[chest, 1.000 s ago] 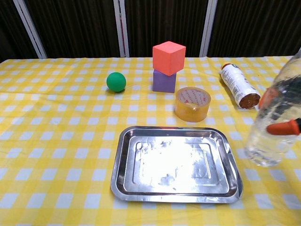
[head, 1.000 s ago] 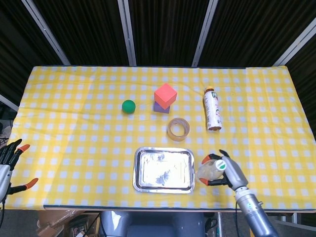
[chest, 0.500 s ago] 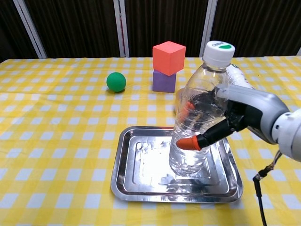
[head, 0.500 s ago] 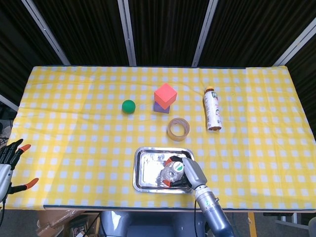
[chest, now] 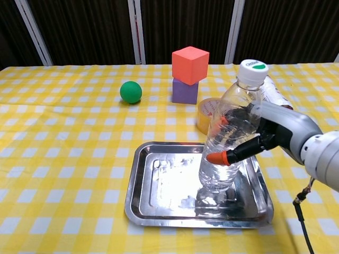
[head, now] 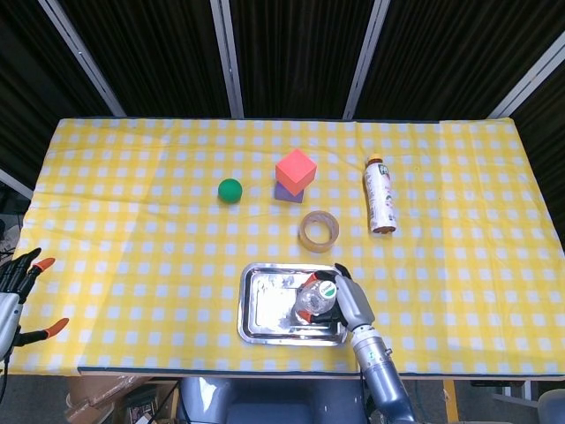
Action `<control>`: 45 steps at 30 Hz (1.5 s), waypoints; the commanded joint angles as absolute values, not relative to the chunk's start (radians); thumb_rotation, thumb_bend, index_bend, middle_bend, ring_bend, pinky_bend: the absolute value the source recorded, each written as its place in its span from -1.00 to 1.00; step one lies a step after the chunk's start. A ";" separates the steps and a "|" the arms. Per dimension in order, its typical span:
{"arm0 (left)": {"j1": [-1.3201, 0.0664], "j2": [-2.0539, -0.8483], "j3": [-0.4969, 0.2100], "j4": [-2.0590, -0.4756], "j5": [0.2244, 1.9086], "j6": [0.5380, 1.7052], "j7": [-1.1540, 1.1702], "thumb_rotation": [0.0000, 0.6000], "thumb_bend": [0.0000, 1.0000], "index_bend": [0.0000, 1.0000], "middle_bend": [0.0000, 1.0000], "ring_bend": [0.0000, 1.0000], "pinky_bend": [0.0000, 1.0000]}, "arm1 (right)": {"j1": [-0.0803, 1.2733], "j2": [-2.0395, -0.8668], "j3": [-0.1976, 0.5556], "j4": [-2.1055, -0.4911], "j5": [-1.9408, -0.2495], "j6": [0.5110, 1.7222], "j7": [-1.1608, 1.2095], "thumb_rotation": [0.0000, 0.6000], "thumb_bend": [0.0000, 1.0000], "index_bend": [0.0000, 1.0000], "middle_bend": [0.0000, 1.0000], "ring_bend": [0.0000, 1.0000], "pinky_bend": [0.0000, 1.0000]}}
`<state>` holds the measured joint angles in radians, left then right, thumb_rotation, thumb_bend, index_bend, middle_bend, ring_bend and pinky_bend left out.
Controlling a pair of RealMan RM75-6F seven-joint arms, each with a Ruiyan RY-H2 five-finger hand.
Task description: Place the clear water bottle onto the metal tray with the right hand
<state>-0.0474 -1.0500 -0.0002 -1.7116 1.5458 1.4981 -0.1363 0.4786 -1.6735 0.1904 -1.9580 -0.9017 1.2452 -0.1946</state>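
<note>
Two hands show here, and only one is busy. The right hand (chest: 275, 132) grips the clear water bottle (chest: 230, 143), with its orange-tipped fingers (chest: 217, 157) wrapped around the bottle's middle. The bottle leans a little, with its white cap (chest: 253, 69) tipped toward the hand. Below the fingers, the bottle's bottom is still above the floor of the metal tray (chest: 159, 211), over the tray's right part. In the head view the same hand (head: 349, 302) holds the bottle (head: 313, 300) over the tray (head: 265, 309).

Just past the fingertips, behind the bottle, lies a roll of clear tape (chest: 207, 114) on the yellow checked tablecloth (chest: 63, 159). Farther past the fingers stands an orange-red cube (chest: 189, 64) on top of a purple cube (chest: 184, 91). A green ball (chest: 131, 91) sits well away from the fingers, on the far side of the cubes. A white drink bottle (head: 380, 196) lies flat on the cloth, well beyond the back of the hand.

The left hand (head: 18, 296) is far from all of this, at the cloth's edge. Its fingers (head: 37, 263) are spread apart and hold nothing.
</note>
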 commanded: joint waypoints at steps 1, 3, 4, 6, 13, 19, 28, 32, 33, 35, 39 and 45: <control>-0.048 -1.051 0.001 -1.713 1.546 1.496 -0.132 1.00 -0.69 -0.75 -1.00 -1.00 -1.00 | 0.472 -1.676 0.175 -1.948 -0.910 1.230 -0.181 1.00 0.75 0.89 0.44 -0.20 -1.00; -0.048 -1.053 0.002 -1.714 1.547 1.495 -0.127 1.00 -0.69 -0.75 -1.00 -1.00 -1.00 | 0.468 -1.682 0.170 -1.940 -0.913 1.219 -0.164 1.00 0.75 0.89 0.44 -0.20 -1.00; -0.048 -1.053 0.002 -1.714 1.547 1.496 -0.125 1.00 -0.69 -0.75 -1.00 -1.00 -1.00 | 0.467 -1.685 0.168 -1.934 -0.919 1.215 -0.159 1.00 0.75 0.89 0.44 -0.20 -1.00; -0.047 -1.053 0.002 -1.715 1.548 1.497 -0.124 1.00 -0.69 -0.75 -1.00 -1.00 -1.00 | 0.466 -1.688 0.164 -1.925 -0.926 1.209 -0.156 1.00 0.75 0.89 0.44 -0.20 -1.00; -0.048 -1.052 0.001 -1.714 1.543 1.495 -0.125 1.00 -0.69 -0.75 -1.00 -1.00 -1.00 | 0.463 -1.682 0.158 -1.919 -0.945 1.192 -0.149 1.00 0.72 0.63 0.35 -0.21 -1.00; -0.047 -1.052 0.003 -1.717 1.544 1.495 -0.119 1.00 -0.69 -0.75 -1.00 -1.00 -1.00 | 0.468 -1.655 0.147 -1.914 -0.936 1.124 -0.118 1.00 0.12 -0.12 -0.07 -0.40 -1.00; -0.046 -1.049 0.004 -1.719 1.548 1.500 -0.123 1.00 -0.69 -0.75 -1.00 -1.00 -1.00 | 0.470 -1.606 0.145 -1.912 -0.955 1.012 -0.010 1.00 -0.31 -0.66 -0.53 -0.68 -1.00; -0.044 -1.048 0.004 -1.719 1.550 1.503 -0.125 1.00 -0.69 -0.75 -1.00 -1.00 -1.00 | 0.462 -1.603 0.147 -1.905 -0.992 0.998 0.043 1.00 -0.39 -0.76 -0.65 -0.76 -1.00; -0.044 -1.048 0.004 -1.719 1.550 1.503 -0.125 1.00 -0.69 -0.75 -1.00 -1.00 -1.00 | 0.460 -1.602 0.147 -1.903 -1.003 0.996 0.054 1.00 -0.40 -0.77 -0.68 -0.79 -1.00; -0.044 -1.048 0.004 -1.719 1.549 1.502 -0.125 1.00 -0.69 -0.75 -1.00 -1.00 -1.00 | 0.457 -1.596 0.145 -1.902 -1.017 0.991 0.070 1.00 -0.41 -0.78 -0.70 -0.82 -1.00; -0.046 -1.049 0.004 -1.718 1.549 1.500 -0.123 1.00 -0.69 -0.75 -1.00 -1.00 -1.00 | 0.447 -1.549 0.133 -1.913 -1.052 0.963 0.115 1.00 -0.41 -0.79 -0.74 -0.89 -1.00; -0.047 -1.051 0.003 -1.715 1.545 1.496 -0.123 1.00 -0.69 -0.75 -1.00 -1.00 -1.00 | 0.407 -1.365 0.062 -1.963 -1.158 0.922 0.174 1.00 -0.41 -0.79 -0.75 -0.94 -1.00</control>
<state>-0.0471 -1.0507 0.0033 -1.7152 1.5451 1.4963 -0.1232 0.4319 -1.4544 0.1027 -1.9337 -1.0933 0.9442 0.1401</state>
